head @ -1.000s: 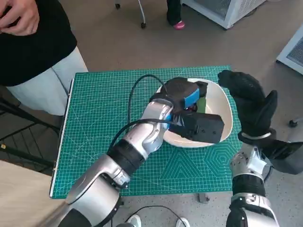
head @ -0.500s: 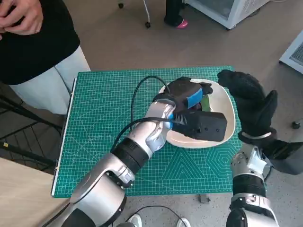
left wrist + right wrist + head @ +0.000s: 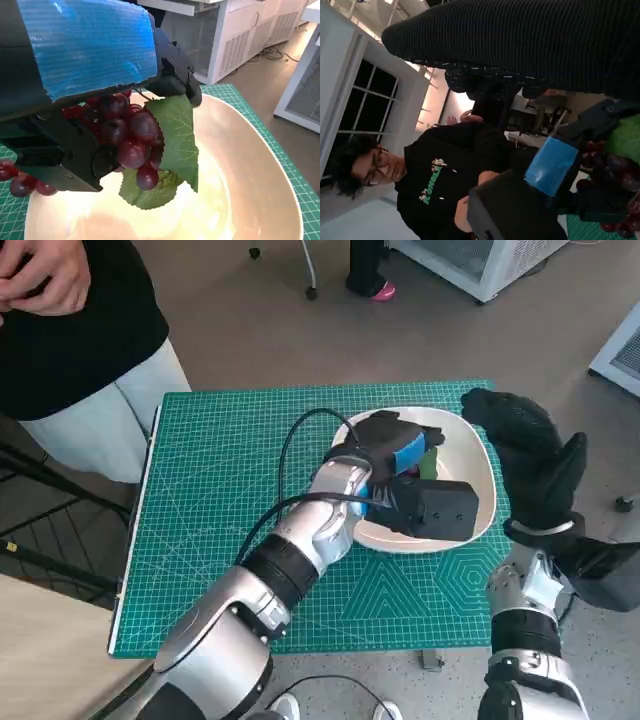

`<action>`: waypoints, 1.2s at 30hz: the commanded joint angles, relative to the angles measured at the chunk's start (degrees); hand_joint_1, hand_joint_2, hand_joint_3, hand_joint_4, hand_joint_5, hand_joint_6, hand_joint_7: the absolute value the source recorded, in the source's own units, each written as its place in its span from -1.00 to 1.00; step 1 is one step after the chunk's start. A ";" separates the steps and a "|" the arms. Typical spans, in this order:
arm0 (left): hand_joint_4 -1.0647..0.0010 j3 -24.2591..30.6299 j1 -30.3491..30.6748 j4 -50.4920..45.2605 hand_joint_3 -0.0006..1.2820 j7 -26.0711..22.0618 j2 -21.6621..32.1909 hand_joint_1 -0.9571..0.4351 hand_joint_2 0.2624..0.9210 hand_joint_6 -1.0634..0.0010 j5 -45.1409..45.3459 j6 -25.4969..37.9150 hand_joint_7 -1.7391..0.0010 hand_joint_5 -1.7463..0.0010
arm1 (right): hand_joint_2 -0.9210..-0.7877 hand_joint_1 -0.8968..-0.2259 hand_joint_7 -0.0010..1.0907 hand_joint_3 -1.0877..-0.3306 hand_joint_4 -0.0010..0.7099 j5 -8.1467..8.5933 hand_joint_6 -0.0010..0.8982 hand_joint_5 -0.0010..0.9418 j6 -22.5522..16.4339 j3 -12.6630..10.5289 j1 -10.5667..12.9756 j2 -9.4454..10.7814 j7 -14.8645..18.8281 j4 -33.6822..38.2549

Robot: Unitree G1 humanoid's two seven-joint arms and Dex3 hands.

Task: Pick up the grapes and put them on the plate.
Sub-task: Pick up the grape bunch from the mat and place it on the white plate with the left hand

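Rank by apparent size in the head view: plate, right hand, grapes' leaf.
1. plate
2. right hand, though it may sit nearer the camera
3. leaf, mostly hidden under the left hand

My left hand (image 3: 392, 447) is black, with bright blue tape across its back. The grapes (image 3: 125, 135) under it are dark red, almost purple, and shiny. They have green leaves (image 3: 172, 145) with thin lines in them. The plate (image 3: 470, 455) is creamy white. The mat (image 3: 220, 480) on the table is green with a grid of thin pale lines. My right hand (image 3: 530, 455) wears a black knitted glove. My arms (image 3: 300, 540) are silver grey. A person (image 3: 70, 330) beside the table wears a black top and pale grey trousers. The floor (image 3: 250, 330) is brown grey.
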 commanded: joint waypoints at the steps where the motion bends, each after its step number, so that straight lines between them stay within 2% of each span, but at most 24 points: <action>1: 0.22 0.21 -2.25 2.02 -0.05 -2.31 -0.45 0.69 0.38 0.34 -0.71 -0.21 0.41 -0.63 | -1.00 -0.04 -1.00 0.33 -0.08 -0.59 -0.02 -0.99 0.34 0.24 1.50 0.05 -0.69 0.59; 3: 0.41 -0.57 -2.67 2.65 -0.41 -3.27 -0.43 0.29 0.63 0.43 -0.25 -0.26 0.60 -0.13 | -1.00 -0.04 -1.00 0.33 -0.07 -0.62 -0.02 -0.99 0.22 0.30 1.63 0.11 -0.81 0.44; 5: 0.63 -1.36 -2.86 3.14 -0.66 -3.76 -0.34 0.00 0.81 0.50 0.31 -0.48 0.75 0.37 | -1.00 -0.04 -1.00 0.33 -0.06 -0.62 -0.02 -0.98 0.17 0.37 1.70 0.15 -0.91 0.35; 7: 0.77 -1.96 -2.87 3.44 -0.78 -3.91 -0.23 -0.18 0.90 0.57 0.70 -0.71 0.84 0.68 | -1.00 -0.04 -1.00 0.33 -0.05 -0.59 -0.02 -0.98 0.20 0.42 1.75 0.16 -0.97 0.31; 10: 0.88 -2.30 -2.67 3.33 -0.87 -3.88 -0.06 -0.31 0.97 0.65 0.79 -0.75 0.93 0.90 | -1.00 -0.04 -0.99 0.34 -0.05 -0.62 -0.01 -0.98 0.19 0.50 1.75 0.18 -1.09 0.35; 18: 0.99 -1.99 -1.75 3.03 -0.93 -2.17 0.39 -0.37 0.99 0.83 0.22 -2.65 0.99 0.99 | -1.00 -0.04 -0.99 0.34 -0.04 -0.77 0.00 -0.99 0.05 0.80 1.93 0.22 -1.60 0.16; 26: 1.00 0.05 1.16 1.75 -0.96 2.89 2.75 -0.35 0.99 0.88 -1.70 -10.21 0.99 1.00 | -1.00 -0.04 -0.99 0.33 -0.04 -0.56 0.00 -0.99 0.06 1.00 2.10 0.46 -1.48 -0.12; 30: 1.00 2.80 3.17 0.40 -0.93 4.27 5.22 -0.30 1.00 0.86 -4.09 -14.72 0.99 1.00 | -1.00 -0.04 -0.99 0.33 -0.04 -0.70 0.00 -0.99 -0.21 1.18 2.21 0.58 -1.73 -0.33; 36: 1.00 9.67 9.05 -4.61 -0.86 3.12 10.30 -0.23 1.00 0.85 -11.02 -23.03 0.99 1.00 | -1.00 -0.04 -0.99 0.34 -0.03 -0.54 0.01 -0.99 -0.21 1.41 2.47 0.80 -1.87 -0.75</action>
